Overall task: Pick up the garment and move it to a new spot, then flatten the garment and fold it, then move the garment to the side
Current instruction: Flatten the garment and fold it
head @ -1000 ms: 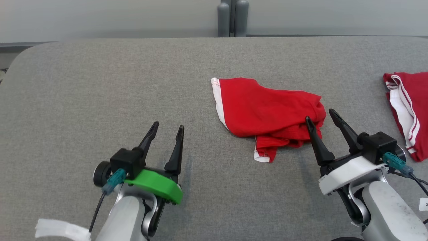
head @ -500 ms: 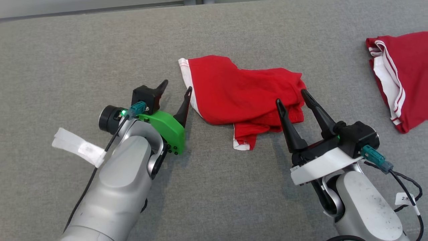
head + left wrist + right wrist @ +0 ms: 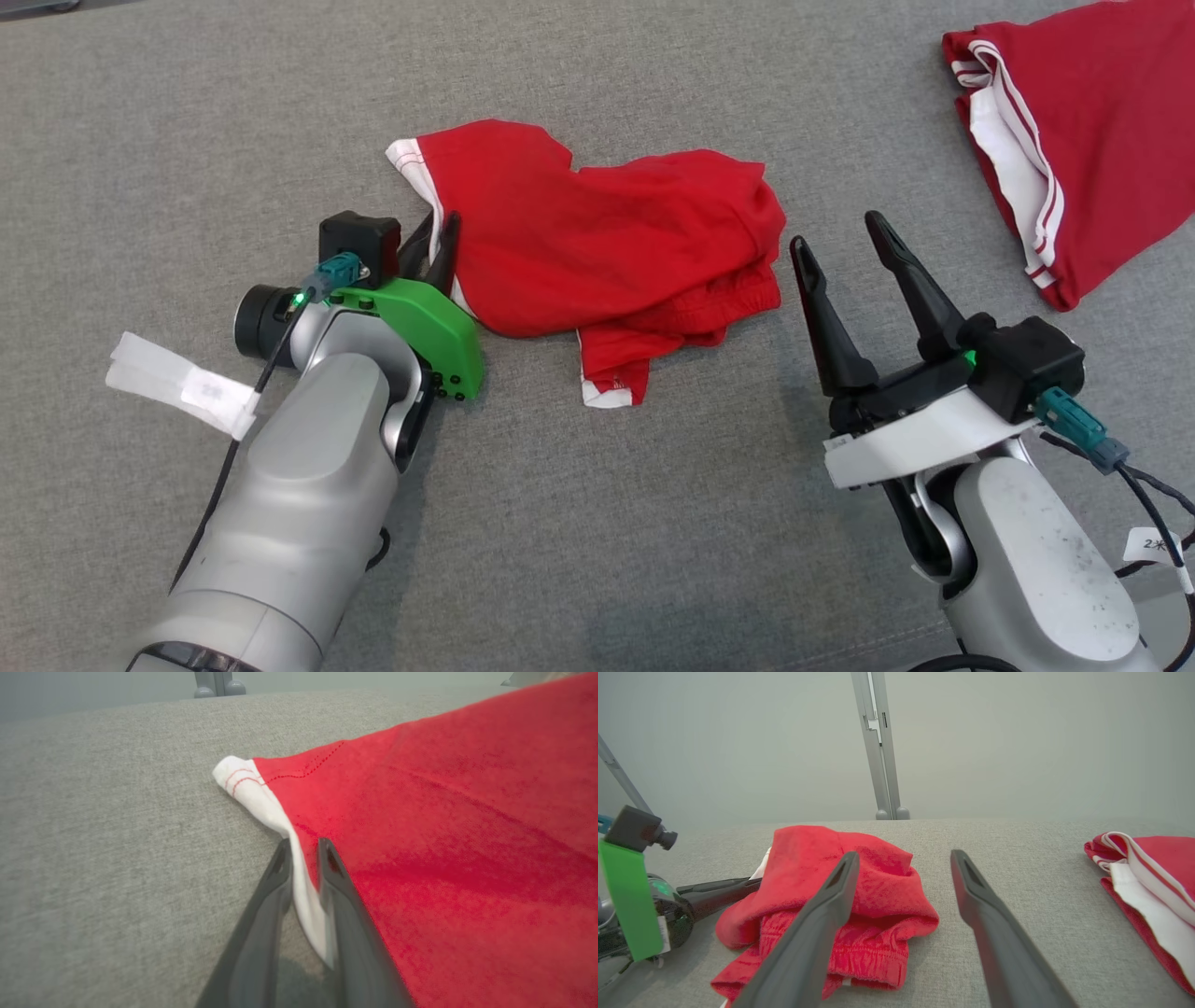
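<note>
Left to right on the grey padded surface (image 3: 168, 121):

Your left gripper (image 3: 439, 235) sits low at the left edge of the garment (image 3: 597, 233). Its fingers are drawn nearly together with the white trim (image 3: 261, 802) pinched between them. The left wrist view shows fabric filling the gap and both fingers touching it.

The garment is down on the surface, centre of the head view, and crumpled. The red body is bunched, and a white-hemmed end pokes out toward the robot at the bottom. The elastic waistband is folded under on its right side.

Your right gripper (image 3: 838, 238) is just right of the garment and apart from it in the head view. Its fingers are spread wide with nothing between them. In the right wrist view its left finger overlaps the red heap, and you can't tell contact from there.

Far right is a second red garment (image 3: 1083, 140) with white stripes, well apart from both grippers.
</note>
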Motion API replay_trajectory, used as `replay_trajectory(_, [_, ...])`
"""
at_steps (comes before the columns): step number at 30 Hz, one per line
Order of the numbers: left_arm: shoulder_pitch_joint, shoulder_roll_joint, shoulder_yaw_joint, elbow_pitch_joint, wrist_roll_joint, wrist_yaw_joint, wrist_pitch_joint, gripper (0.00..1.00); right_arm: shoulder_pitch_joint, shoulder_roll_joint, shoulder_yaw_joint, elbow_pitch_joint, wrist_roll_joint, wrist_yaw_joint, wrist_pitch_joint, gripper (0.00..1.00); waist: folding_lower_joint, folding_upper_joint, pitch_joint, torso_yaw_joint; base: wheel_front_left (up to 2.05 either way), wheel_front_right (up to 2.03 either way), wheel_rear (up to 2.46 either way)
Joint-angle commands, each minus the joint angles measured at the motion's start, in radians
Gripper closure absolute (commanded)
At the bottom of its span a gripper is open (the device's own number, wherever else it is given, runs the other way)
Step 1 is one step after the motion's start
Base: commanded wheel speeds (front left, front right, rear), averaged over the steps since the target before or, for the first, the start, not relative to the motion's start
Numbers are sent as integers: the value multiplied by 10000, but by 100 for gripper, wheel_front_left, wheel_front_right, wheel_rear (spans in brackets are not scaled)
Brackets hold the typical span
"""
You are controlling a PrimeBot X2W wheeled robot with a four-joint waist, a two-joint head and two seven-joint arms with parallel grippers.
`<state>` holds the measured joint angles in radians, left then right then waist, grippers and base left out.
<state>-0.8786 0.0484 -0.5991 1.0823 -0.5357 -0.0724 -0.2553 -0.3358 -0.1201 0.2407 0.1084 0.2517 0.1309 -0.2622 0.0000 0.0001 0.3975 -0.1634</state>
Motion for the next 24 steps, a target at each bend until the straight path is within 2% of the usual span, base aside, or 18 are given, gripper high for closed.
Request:
replay_trajectory(1, [36,46,0,105,-18,60,25,100,92,-43,-50,-38,-28,-7,-33,0,0,-1,81,-53,0,0,0])
replay_trajectory(3, [-2,56,213,-258,-12,126,-62,100,204,-100,-227,-68,-41,-7,-35,0,0,-1,25,89,0,0,0])
replay_trajectory(5, [116,135,639,-1222,226,321,-91,100,332,-135,-452,-65,-97,-7,-33,0,0,-1,-83,357,0,0,0])
replay_trajectory(9, [972,243,1731,-3197,808,610,-90,100,531,-245,-584,45,-92,-7,-32,0,0,-1,-436,1072,0,0,0])
replay_trajectory(13, [2006,154,2857,-4572,1343,834,-91,100,655,-306,-439,260,15,-7,-30,0,0,-1,-866,1838,0,0,0])
replay_trajectory(19, [3418,76,4205,-5291,1936,1171,-93,100,783,-283,-152,669,218,-7,-31,0,0,-1,-1497,2812,0,0,0])
replay_trajectory(24, [4567,51,5025,-4971,2258,1341,-94,100,897,-155,187,1024,387,-7,-31,0,0,-1,-1865,3064,0,0,0])
